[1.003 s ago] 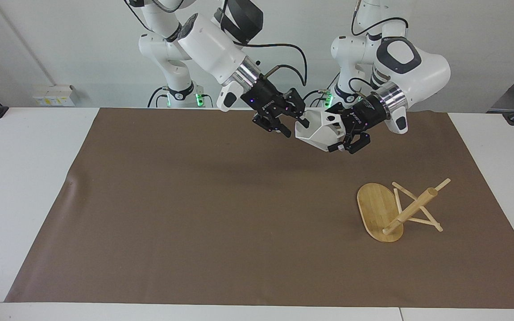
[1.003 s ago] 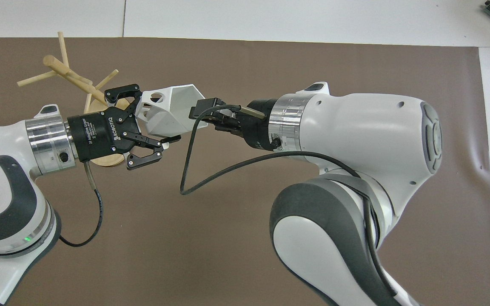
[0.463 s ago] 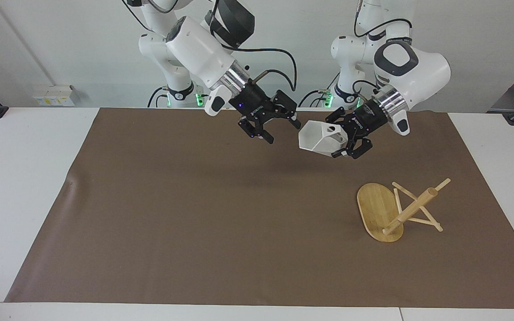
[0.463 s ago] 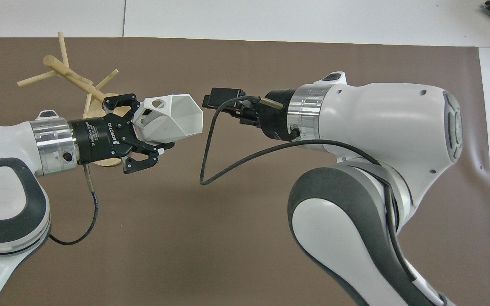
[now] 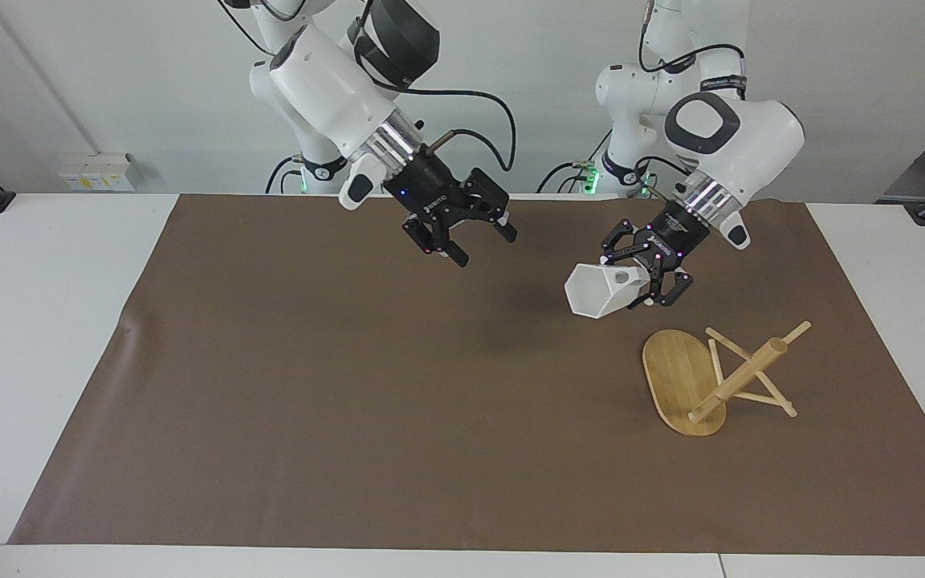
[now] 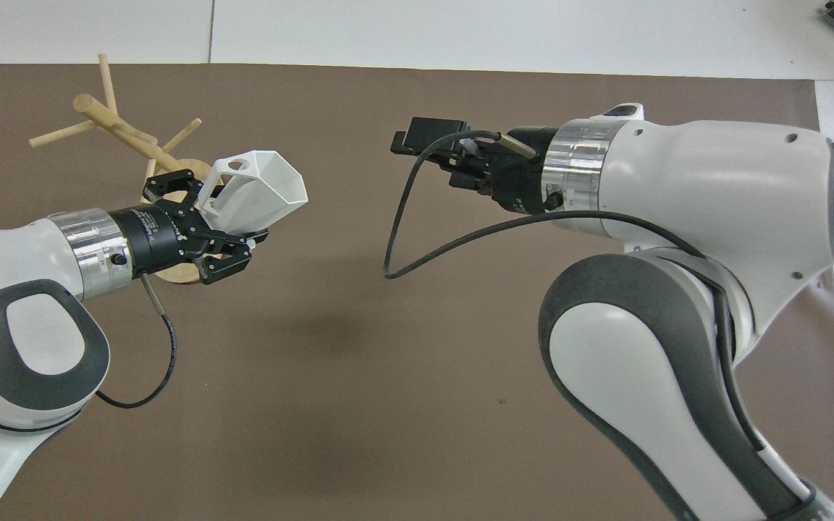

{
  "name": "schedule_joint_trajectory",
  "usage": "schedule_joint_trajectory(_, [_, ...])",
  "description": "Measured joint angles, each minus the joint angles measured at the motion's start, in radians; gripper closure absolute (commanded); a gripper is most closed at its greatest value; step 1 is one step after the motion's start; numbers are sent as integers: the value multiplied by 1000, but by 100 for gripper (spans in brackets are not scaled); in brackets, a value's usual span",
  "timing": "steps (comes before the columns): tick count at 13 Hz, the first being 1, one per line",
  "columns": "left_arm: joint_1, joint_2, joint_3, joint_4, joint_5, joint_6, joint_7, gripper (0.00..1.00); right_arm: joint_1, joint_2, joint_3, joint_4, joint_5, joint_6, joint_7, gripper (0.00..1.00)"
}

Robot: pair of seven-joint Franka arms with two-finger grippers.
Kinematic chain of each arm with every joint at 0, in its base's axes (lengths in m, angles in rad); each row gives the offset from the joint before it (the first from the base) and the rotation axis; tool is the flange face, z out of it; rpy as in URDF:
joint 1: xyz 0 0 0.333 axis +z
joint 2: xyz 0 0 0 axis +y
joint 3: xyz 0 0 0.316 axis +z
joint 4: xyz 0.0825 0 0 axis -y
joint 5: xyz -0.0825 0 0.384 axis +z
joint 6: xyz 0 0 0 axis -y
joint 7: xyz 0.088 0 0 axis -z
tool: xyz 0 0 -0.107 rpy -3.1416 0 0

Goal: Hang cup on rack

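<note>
The desk [image 5: 61,337] is white w/ a big brown mat [image 5: 350,385] on most of it. Both arms are up over the mat.

The right tool [image 5: 470,233] is over the mat's near-robot strip, about mid-desk; its fingers are spread and hold nothing. I judge this arm is pulling back from the cup now.

The rack [image 5: 711,377] stands on the mat toward the left arm's end, its post leaning and thin pegs crossing it.

The left tool [image 5: 655,277] is pressed together on the cup [image 5: 601,293], pinching it at the handle end. The cup is in the air, mouth tipped away from the tool, over the mat just on the robots' side of the rack base, not touching the rack.

Handling, as my judgement: the cup looks stiff, light and thin-walled, prob. smooth, so it can slip or turn in a two-finger pinch. The hold is near the handle, so the handle hole must stay free for a peg; the pegs are thin, approx. a careful aim is needed.

Views: the facing view shows a clear gap btw. cup and rack and the height above the mat. In the overhead view the left tool [image 6: 225,242] covers part of the rack base, so the gap is not readable there, but the cup's open hexagon mouth [image 6: 276,177] and the handle hole are plainer.
</note>
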Motion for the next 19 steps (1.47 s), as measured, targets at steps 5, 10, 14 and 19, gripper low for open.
schedule_joint_trajectory(5, [1, 60, 1, -12, 0, 141, -45, 100, -8, 0, -132, -10, -266, -21, -41, 0])
schedule_joint_trajectory(10, [25, 76, 2, -12, 0, 168, -72, 100, -9, -15, -277, -15, -357, -141, -324, 0])
schedule_joint_trajectory(14, [68, 76, 3, -9, 0, 167, -73, 100, -10, -46, -416, -15, -357, -264, -578, 0])
schedule_joint_trajectory(19, [76, 81, -2, 5, 0, 193, -133, 100, -12, -64, -559, -15, -361, -405, -700, 0])
